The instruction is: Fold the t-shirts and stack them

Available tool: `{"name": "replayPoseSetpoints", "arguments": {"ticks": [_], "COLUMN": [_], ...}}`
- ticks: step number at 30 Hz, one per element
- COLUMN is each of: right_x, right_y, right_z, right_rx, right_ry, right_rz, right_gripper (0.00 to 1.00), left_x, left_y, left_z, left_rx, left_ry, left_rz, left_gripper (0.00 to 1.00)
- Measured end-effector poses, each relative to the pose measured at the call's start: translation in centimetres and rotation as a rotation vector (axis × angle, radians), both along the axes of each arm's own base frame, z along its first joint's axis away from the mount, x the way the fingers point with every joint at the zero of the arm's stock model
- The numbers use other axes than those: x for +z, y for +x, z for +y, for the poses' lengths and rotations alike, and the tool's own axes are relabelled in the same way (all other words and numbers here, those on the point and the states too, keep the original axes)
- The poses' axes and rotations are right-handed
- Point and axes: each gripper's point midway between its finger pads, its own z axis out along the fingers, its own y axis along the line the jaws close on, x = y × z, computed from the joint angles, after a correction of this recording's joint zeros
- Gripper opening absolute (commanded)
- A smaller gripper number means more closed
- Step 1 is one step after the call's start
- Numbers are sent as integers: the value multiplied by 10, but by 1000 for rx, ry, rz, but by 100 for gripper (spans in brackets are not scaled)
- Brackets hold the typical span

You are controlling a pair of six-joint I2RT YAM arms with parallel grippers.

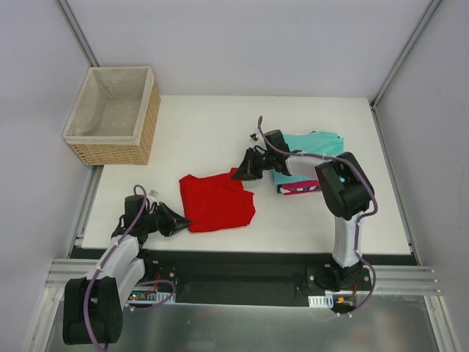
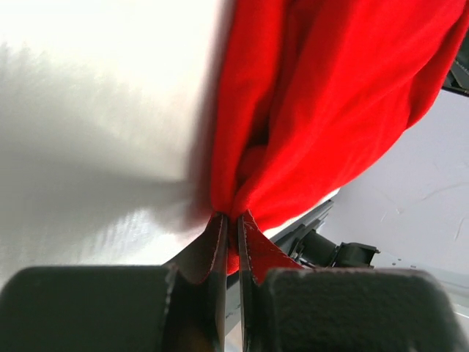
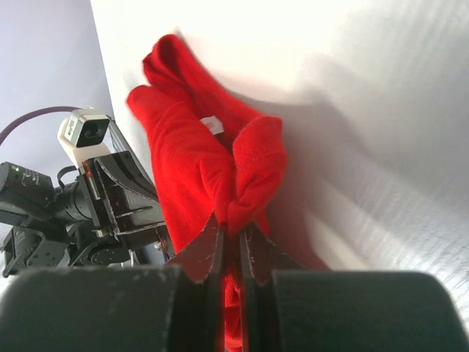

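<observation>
Step in hand: moving the folded red t-shirt (image 1: pixel 218 203); both hands have a pinch on it, so this looks like the start of a carry to the pile, with stacking not yet done.
Red t-shirt: lies as a rough, already narrowed square at the near middle of the worktop (image 1: pixel 205 125), between the two arms and just left of the folded pile.
Left hand (image 2: pixel 231 220): closed tight on the near-left edge of the red cloth, which bunches up from between the fingers in the wrist view.
Right hand (image 3: pixel 233 227): closed on the far-right corner of the same shirt, a small fold of red nipped between its fingers.
Folded pile: the teal t-shirt (image 1: pixel 315 143) lies on top and the edge of a magenta-pink t-shirt (image 1: pixel 297 189) shows beneath it, at the right of the worktop, partly behind the right arm.
Basket (image 1: pixel 150 95): at the far left corner, well apart from the work.
Next move: probably both hands carry the folded shirt right and away to the folded pile, to stack it.
Risk: the pinches are small, so a corner could slip out, or uneven travel could leave the shirt skewed; the right arm also works close to the pile and might nudge it.
</observation>
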Motion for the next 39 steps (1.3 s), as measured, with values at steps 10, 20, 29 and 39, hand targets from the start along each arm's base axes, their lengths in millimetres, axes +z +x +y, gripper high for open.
{"name": "replayPoseSetpoints", "arguments": {"ticks": [10, 20, 29, 39], "right_x": [33, 58, 89, 119], "right_y": [7, 17, 39, 69], "right_z": [1, -11, -44, -97], "right_rx": [10, -11, -91, -214], "right_ry": [-9, -24, -16, -12], "right_rz": [-77, -122, -163, -190], "right_gripper": [1, 1, 1, 1], "left_x": [40, 76, 88, 91], "left_y": [34, 65, 79, 103], "left_z": [0, -2, -40, -102], "left_rx": [-16, -46, -175, -295], "left_ry": [-4, -15, -11, -26], "left_rz": [-78, -140, -153, -151], "left_gripper": [0, 0, 0, 0]}}
